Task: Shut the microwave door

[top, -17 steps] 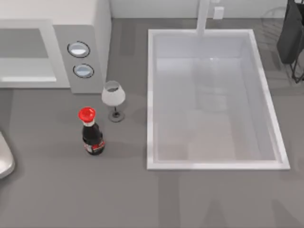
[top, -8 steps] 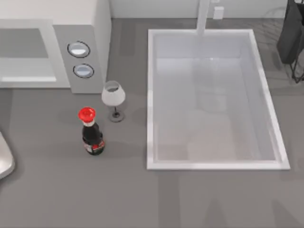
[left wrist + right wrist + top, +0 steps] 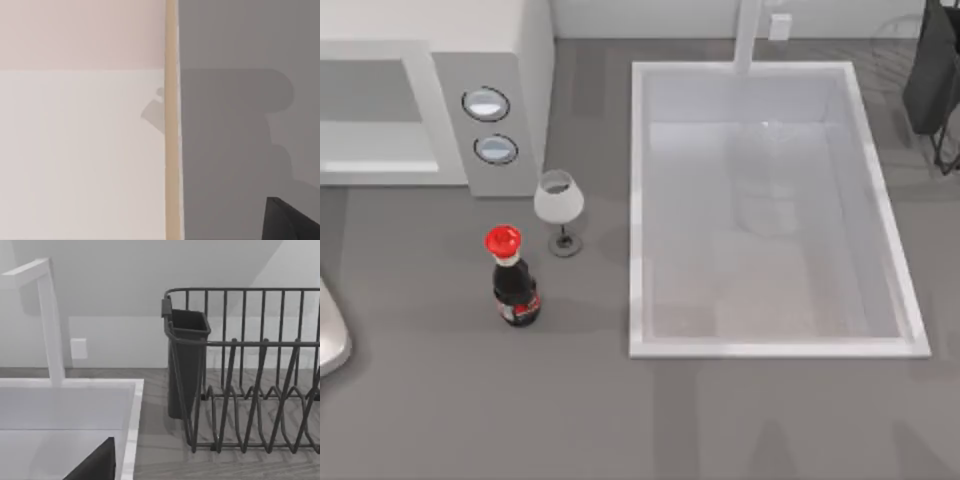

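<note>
From above, the worktop (image 3: 440,400) carries a white microwave (image 3: 520,60) at its far left. The microwave's front is a white frame around a grey recess, with a grey control strip (image 3: 485,125) and two round dials to the right of it. Just in front of the strip stands a wine glass (image 3: 558,205), and nearer still a dark bottle (image 3: 514,285) with a red cap, close to the glass but apart from it. A white sink (image 3: 638,200) takes up the middle and right, with a tap (image 3: 748,35) at its far rim and a dark dish rack (image 3: 932,80) in the far right corner. A rounded white pad (image 3: 328,345) pokes in at the near left edge.

The left wrist view adds the floor seen from above. It is flat and pale, with the worktop's pale edge running alongside, and grey worktop in shadow lies beside it. A dark corner of the left pincer (image 3: 292,222) sits over the worktop, apart from its edge. Whether it is released or clenched cannot be told, and it holds nothing that can be seen.

The right wrist view brings in the rack's wire bars and its dark cutlery cup (image 3: 186,360), with the tap and the sink rim alongside. A dark wedge of the right pincer (image 3: 95,462) hangs over the sink, and its state cannot be told either.
</note>
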`<state>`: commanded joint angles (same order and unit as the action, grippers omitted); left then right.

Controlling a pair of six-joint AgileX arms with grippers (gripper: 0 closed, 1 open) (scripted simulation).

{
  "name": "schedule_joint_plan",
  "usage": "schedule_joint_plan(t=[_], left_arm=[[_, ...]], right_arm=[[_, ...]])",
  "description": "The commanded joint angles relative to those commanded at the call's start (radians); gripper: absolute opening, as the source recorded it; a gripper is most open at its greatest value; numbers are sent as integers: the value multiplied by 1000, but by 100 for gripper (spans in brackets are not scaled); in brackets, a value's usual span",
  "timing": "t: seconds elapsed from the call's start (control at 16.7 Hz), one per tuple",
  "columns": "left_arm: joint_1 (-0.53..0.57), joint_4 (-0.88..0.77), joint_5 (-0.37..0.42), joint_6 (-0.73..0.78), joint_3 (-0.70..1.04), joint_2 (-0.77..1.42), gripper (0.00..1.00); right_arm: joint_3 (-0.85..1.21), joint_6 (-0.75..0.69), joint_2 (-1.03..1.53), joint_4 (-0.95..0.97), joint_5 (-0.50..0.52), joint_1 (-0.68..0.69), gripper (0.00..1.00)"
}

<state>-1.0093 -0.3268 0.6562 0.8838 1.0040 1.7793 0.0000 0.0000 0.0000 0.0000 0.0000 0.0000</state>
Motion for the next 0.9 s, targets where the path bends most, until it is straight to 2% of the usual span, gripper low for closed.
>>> schedule_joint_plan(t=[0.48, 0.9], left_arm=[[172, 145, -88, -184, -323, -279, 0], [197, 160, -101, -214, -351, -310, 0]], right_arm=[[0, 0, 0, 0, 0, 0, 100], [0, 0, 0, 0, 0, 0, 100]])
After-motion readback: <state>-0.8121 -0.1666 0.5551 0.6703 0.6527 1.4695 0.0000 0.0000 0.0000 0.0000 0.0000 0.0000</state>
